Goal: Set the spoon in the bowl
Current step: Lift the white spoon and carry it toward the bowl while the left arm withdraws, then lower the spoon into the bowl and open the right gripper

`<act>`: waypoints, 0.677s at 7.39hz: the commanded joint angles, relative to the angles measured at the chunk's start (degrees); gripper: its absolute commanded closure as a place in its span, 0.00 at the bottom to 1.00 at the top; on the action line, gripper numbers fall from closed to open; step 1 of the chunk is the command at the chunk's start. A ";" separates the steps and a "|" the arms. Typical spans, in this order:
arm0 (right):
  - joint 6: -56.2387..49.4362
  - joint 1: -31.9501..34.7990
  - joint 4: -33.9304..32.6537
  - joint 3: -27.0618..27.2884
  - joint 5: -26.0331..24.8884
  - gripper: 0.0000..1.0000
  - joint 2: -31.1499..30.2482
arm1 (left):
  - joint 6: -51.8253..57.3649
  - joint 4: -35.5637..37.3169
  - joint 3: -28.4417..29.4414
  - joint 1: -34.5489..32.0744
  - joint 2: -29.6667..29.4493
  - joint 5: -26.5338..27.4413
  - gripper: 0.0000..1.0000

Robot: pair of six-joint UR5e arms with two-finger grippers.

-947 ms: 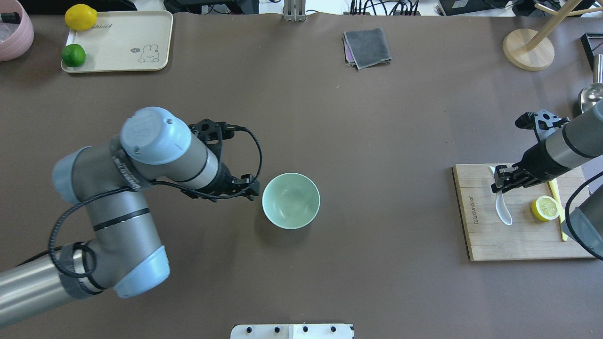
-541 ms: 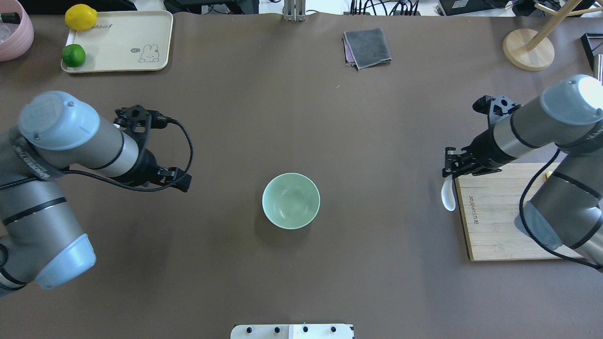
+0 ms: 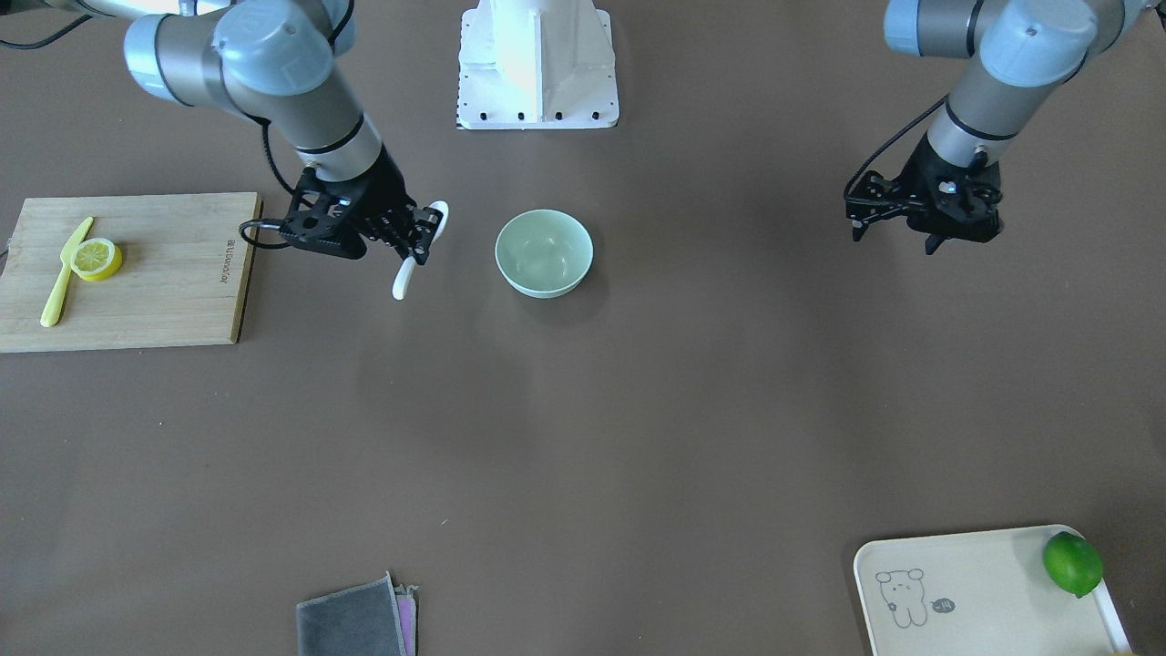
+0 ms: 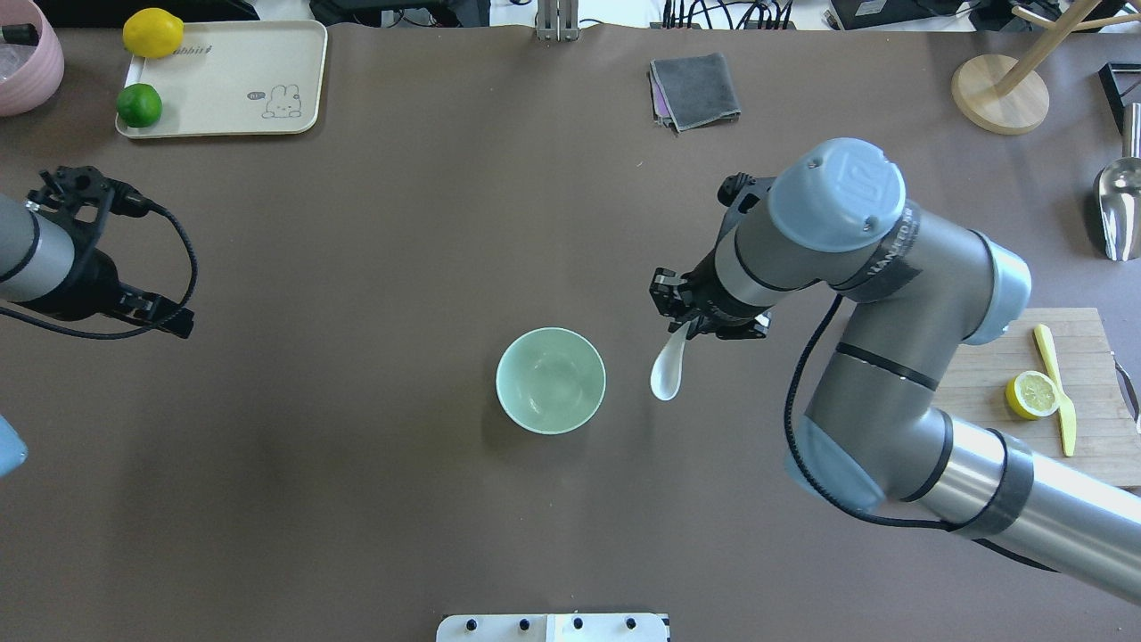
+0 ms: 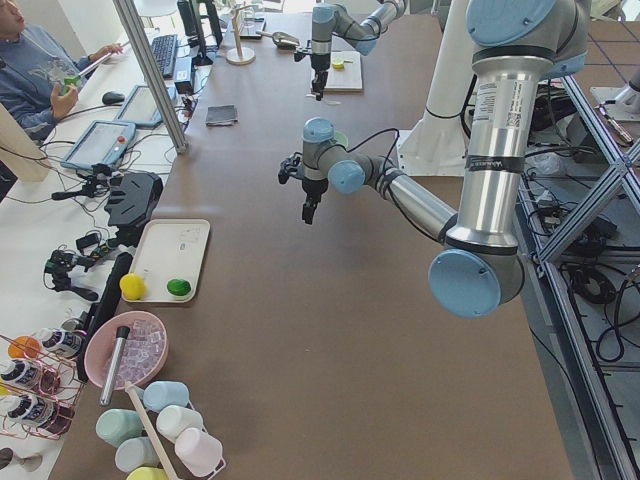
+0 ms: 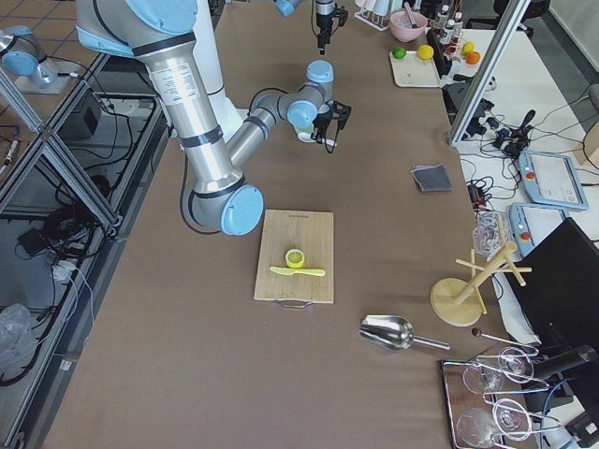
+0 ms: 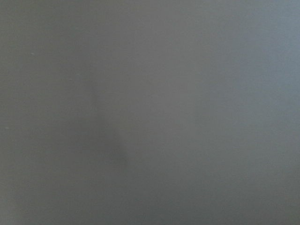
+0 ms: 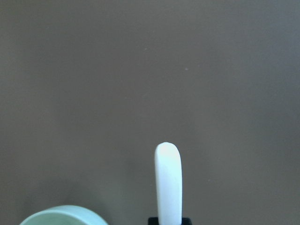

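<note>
Right arm has swung in from the board [image 4: 1083,464]. Its pincer [image 4: 685,323] now hangs just right of the bowl [image 4: 550,383], clenched on the spoon [image 4: 667,374]. The spoon is off the surface [image 4: 446,223], scoop near the bowl's rim, not touching. Left pincer [image 3: 894,237] has backed off toward the surface's left edge, fingers spread, holding nothing. You've got bare surface all round the bowl; board sits well apart.
</note>
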 commanded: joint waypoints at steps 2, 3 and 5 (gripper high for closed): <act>10.93 -6.62 -2.57 -5.46 -8.64 1.00 8.59 | 7.67 -0.12 0.52 -5.26 2.75 -2.61 0.02; 13.83 -7.94 -2.48 -8.02 -10.85 1.00 10.71 | 7.67 -0.12 0.52 -5.26 2.67 -2.69 0.02; 14.04 -8.92 -2.39 -9.09 -12.53 1.00 11.26 | 7.67 -0.04 0.43 -5.17 2.58 -2.61 0.02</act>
